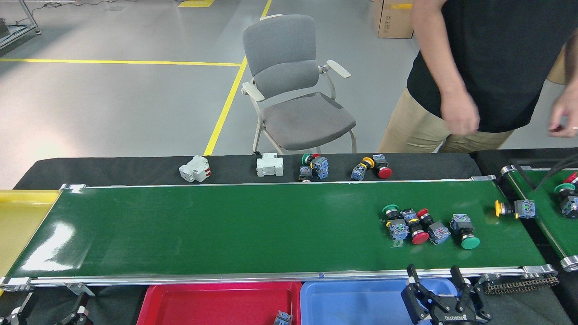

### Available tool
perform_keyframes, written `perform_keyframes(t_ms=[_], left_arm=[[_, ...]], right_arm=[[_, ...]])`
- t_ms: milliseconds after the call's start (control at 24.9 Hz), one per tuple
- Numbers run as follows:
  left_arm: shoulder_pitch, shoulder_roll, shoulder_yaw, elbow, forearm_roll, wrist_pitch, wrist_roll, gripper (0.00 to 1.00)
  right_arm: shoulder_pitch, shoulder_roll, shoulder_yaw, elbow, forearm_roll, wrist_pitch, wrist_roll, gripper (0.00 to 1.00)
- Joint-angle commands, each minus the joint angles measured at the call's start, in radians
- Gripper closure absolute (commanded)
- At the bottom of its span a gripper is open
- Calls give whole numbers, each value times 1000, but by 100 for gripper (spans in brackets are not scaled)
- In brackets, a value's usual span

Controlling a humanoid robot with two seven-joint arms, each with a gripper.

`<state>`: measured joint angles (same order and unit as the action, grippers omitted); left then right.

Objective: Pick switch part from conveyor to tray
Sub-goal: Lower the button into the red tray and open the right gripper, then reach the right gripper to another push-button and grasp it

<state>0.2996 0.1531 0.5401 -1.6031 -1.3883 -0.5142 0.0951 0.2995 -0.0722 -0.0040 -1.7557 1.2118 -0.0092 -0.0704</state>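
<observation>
Near the right end of the dark-green conveyor (226,225) lies a tight cluster of switch parts (415,225), with a green-capped one (465,231) just right of it. A yellow-capped switch part (512,208) lies at the belt's far right end. The red tray (203,302) sits below the front rail and holds one switch part (283,318) at its right side. My right gripper (433,273) stands open and empty over the blue tray, just before the front rail, below the cluster. Only the two spread fingertips of my left gripper (45,311) show, at the bottom left.
The blue tray (352,302) adjoins the red one; a yellow tray (18,216) lies at the left. White breakers (269,164) and more switch parts (372,166) rest on black cloth behind the belt. A second green belt (544,203) carries parts at right, where a person (487,67) stands.
</observation>
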Motion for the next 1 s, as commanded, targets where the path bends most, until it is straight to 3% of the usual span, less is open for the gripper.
perform_keyframes(t_ms=[0,121,281,562,723,964], left_arm=[[0,8,3,-11,0,3,3,0],[-5,8,3,-11,0,3,3,0],[-7,10,3,-9,0,3,3,0],[-7,11,1,-9,0,2,3,0],[-7,13,1,-9,0,0,3,0],[-11,16,-15,-6,0,-3,3,0]], right_arm=[[-3,0,-5,-16,0,6,-17,0],[-36,15,4,-15,26,23,1,0],[-132,95,78,18,130,84,93,0],[-287,120,228,188,160,209,112,0],[-372,124,248,283,160,245,112,0],[-499,187,329,459,169,285,106,0]])
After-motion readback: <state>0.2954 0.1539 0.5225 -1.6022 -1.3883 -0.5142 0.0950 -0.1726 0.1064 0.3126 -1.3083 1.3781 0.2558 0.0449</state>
